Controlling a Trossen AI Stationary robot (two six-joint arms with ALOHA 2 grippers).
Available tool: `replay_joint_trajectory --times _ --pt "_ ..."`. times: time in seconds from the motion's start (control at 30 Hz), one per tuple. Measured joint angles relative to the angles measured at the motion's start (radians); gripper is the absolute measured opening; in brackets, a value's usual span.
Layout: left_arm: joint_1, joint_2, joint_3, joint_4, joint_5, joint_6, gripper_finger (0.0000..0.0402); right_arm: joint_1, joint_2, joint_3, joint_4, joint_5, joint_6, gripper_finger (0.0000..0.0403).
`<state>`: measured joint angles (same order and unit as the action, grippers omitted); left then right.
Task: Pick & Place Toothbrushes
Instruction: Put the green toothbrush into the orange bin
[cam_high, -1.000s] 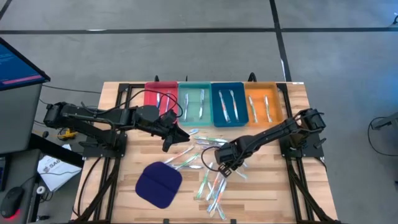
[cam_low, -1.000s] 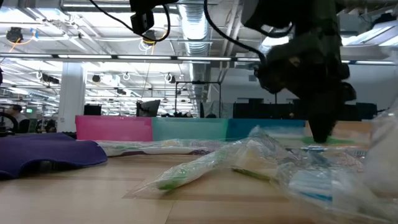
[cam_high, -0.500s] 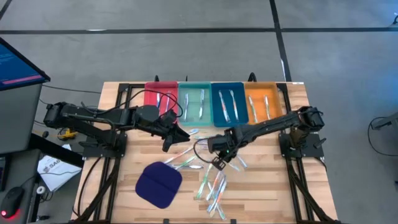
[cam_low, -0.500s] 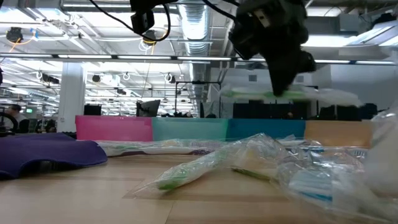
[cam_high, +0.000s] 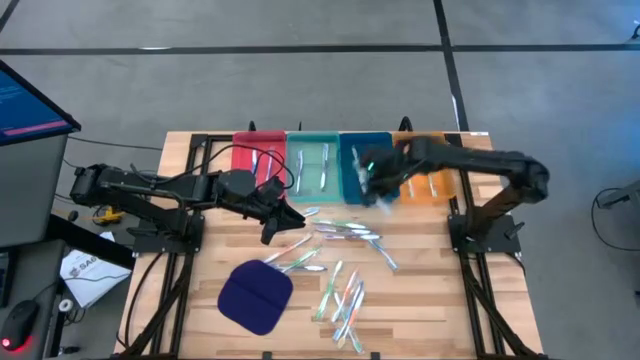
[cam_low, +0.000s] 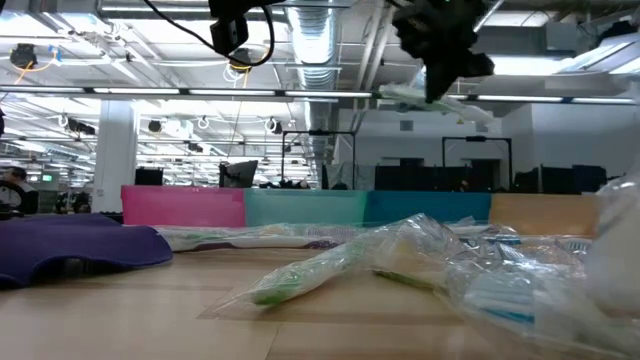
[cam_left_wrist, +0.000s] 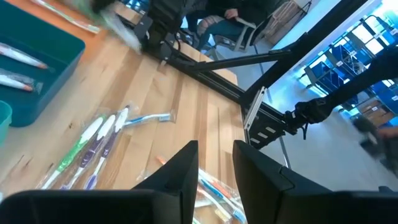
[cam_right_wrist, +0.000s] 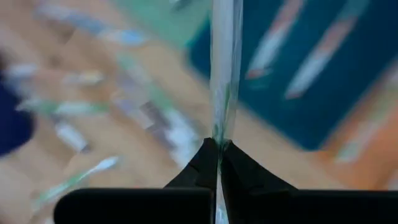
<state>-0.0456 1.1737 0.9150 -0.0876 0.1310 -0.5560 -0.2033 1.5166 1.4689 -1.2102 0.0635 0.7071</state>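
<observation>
A wrapped toothbrush (cam_right_wrist: 225, 68) with a green accent is clamped in the right gripper (cam_right_wrist: 218, 152). The jaws are fully closed on it near its middle, and it sticks out on both sides of the tips. In the high view this gripper (cam_high: 374, 180) is raised over the row of trays, above the near edge of the blue tray (cam_high: 366, 148) next to the orange tray (cam_high: 424, 160). In the low view the toothbrush (cam_low: 432, 98) hangs nearly level, well above the bench (cam_low: 150, 310).

Each of the four trays at the far edge of the bench holds toothbrushes: red tray (cam_high: 244, 152), teal tray (cam_high: 313, 150), blue tray and orange tray, in that order from the left arm's side to the right arm's side.

The remaining loose toothbrushes (cam_high: 340, 295) lie scattered on the bench in front of the trays, spread from the centre toward the near edge. Several overlap.

A dark blue cloth pad (cam_high: 255, 296) lies flat on the bench, beside the scattered toothbrushes on the left arm's side.

The left gripper (cam_high: 281, 222) is positioned well above the bench in front of the red and teal trays. Its jaws stand slightly apart, with a narrow gap between them, and hold nothing (cam_left_wrist: 216, 163).
</observation>
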Motion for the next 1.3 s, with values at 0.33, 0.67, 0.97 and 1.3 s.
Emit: replay_joint_trajectory --times 0.33,0.67,0.97,1.3 --pt "0.0 0.0 0.0 0.0 -0.001 0.0 0.0094 -0.406 -0.09 0.0 -0.114 0.096 -0.174 0.0003" --pt "-0.006 0.0 0.0 0.0 -0.003 -0.006 0.0094 -0.633 -0.09 -0.255 0.044 0.035 -0.212 0.0001" --pt "-0.016 0.0 0.0 0.0 -0.003 -0.019 0.0094 -0.7 -0.09 -0.516 0.217 -0.018 -0.209 0.0" --pt "-0.015 0.0 0.0 0.0 -0.009 -0.061 0.0094 -0.754 -0.088 -0.636 0.337 -0.019 -0.209 0.0"
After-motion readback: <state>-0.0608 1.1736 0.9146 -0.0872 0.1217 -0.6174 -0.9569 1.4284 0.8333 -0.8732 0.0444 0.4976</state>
